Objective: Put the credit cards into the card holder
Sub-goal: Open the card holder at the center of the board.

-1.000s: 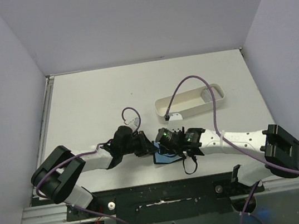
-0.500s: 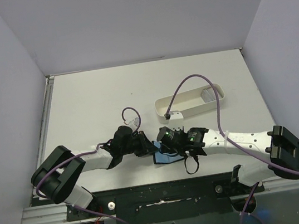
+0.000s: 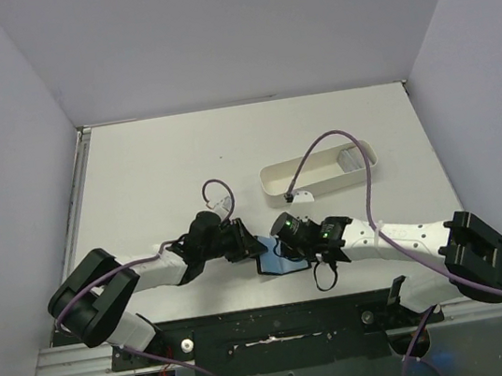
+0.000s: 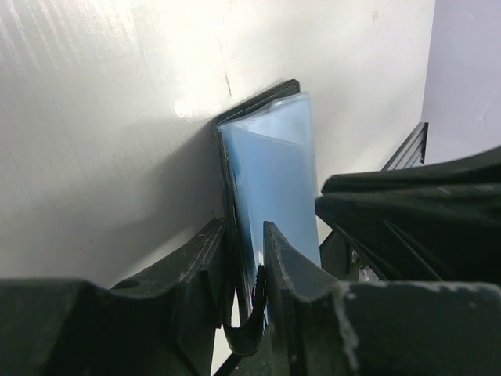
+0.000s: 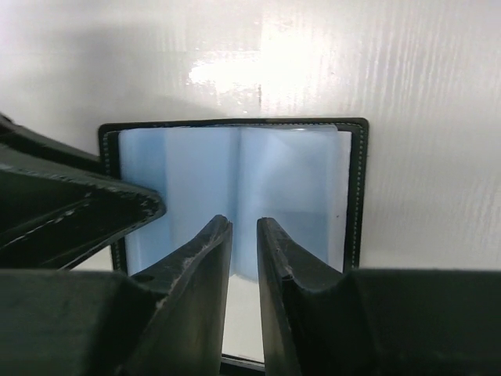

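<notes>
The card holder (image 3: 275, 265) lies open near the table's front edge, a black case with pale blue pockets (image 5: 290, 180) facing up. My left gripper (image 3: 245, 243) comes in from the left and is slightly open around the holder's left cover (image 4: 235, 196), which stands edge-on between its fingers (image 4: 244, 227). My right gripper (image 3: 281, 248) hovers over the pockets with its jaws a narrow gap apart (image 5: 244, 222) and nothing seen between them. A pale grey credit card (image 3: 349, 162) rests in the right end of the tray.
A long white oval tray (image 3: 306, 177) stands behind the right gripper. Purple cables loop above both arms. The table's front edge and a black rail (image 3: 272, 327) lie just below the holder. The left finger (image 5: 78, 211) crosses the right wrist view.
The right gripper's jaws have narrowed over the pockets. Both grippers have barely shifted sideways. The holder stays in place.
</notes>
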Tool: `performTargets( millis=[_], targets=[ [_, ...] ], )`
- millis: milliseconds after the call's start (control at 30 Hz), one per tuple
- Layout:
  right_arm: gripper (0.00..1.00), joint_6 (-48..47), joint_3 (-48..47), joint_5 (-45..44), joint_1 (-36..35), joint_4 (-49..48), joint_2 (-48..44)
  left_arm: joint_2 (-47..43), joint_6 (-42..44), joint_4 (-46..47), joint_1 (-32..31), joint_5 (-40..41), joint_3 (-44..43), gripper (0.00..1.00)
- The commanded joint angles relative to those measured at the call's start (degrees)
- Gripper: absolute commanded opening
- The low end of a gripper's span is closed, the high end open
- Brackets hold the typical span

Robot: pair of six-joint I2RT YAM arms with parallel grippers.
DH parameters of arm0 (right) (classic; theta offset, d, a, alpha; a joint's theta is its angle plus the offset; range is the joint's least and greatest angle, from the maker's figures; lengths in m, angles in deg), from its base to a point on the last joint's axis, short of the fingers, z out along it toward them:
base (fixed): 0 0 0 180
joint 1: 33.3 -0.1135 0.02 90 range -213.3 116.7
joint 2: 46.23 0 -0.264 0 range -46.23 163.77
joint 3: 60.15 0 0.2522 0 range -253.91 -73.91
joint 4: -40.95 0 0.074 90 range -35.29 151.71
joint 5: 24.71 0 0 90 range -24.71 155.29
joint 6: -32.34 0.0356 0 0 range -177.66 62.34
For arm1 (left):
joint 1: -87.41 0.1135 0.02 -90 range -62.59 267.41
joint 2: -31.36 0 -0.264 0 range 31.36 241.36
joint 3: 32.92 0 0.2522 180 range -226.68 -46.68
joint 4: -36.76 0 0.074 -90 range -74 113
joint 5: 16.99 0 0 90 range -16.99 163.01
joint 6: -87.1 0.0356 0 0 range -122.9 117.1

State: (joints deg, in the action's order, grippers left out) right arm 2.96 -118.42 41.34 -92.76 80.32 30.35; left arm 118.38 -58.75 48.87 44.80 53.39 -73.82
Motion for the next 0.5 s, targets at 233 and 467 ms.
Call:
performTargets(
  millis=[233,467],
  targets=[
    [0.2,-0.28,5.86,7.1,4.11,-13.28,-1.86,-2.21,-1.05,1.91,-0.16,1.17,0.33,0.25],
    [0.22,-0.68,5.55,9.88,4.89,-15.09,0.32,-4.59,-1.21,-1.22,0.56,2.65,0.28,0.34]
  ],
)
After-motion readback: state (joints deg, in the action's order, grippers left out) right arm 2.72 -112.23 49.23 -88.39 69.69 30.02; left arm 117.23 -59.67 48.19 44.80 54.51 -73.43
